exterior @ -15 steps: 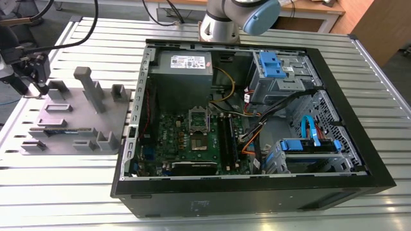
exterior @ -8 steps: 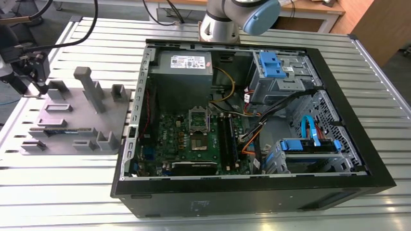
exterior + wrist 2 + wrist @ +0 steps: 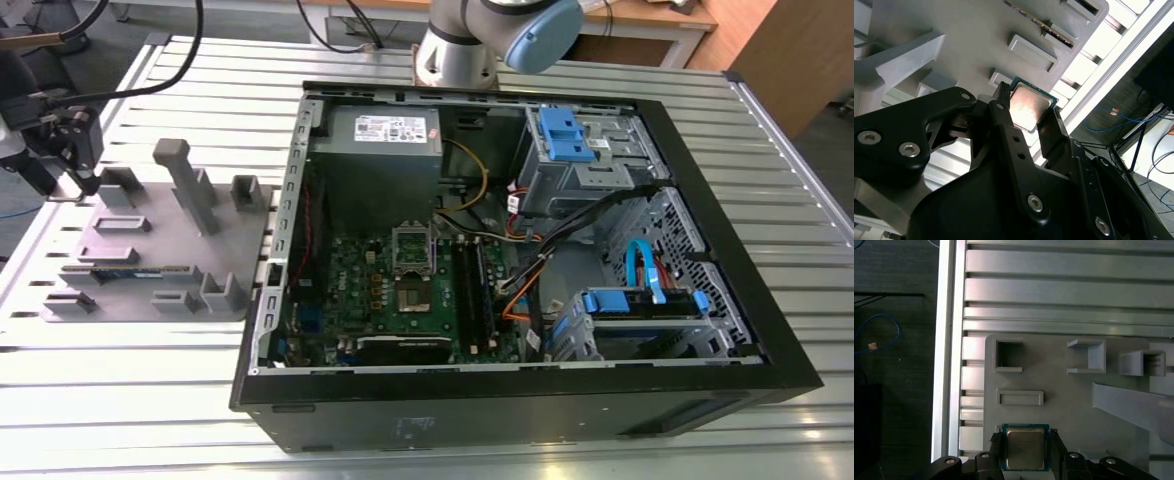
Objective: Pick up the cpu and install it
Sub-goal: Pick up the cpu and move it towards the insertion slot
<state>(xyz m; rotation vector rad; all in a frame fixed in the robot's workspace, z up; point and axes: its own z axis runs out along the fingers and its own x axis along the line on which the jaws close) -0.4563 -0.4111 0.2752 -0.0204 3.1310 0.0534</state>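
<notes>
- The jaws are closed narrow on the cpu (image 3: 1025,449), pinching two opposite edges of its green board. The silvery metal lid faces the camera in both wrist views.
- The cpu sits over the outer edge of the grey parts holder (image 3: 134,250) on the slatted worktop (image 3: 134,390). It is well apart from the open computer case (image 3: 534,400) and its motherboard socket (image 3: 412,270).
- It is lifted clear of the holder.
- It is probably light, stiff and fragile underneath, with slick edges, so an edge grip kept level suits it.

cpu (image 3: 1025,447): the gripper (image 3: 1025,436) covers two of its edges from us in both wrist views.
gripper: its body is cut off by the picture's edge in both wrist views.
arm (image 3: 494,40): we lose its middle past the exterior view's top edge.
</notes>
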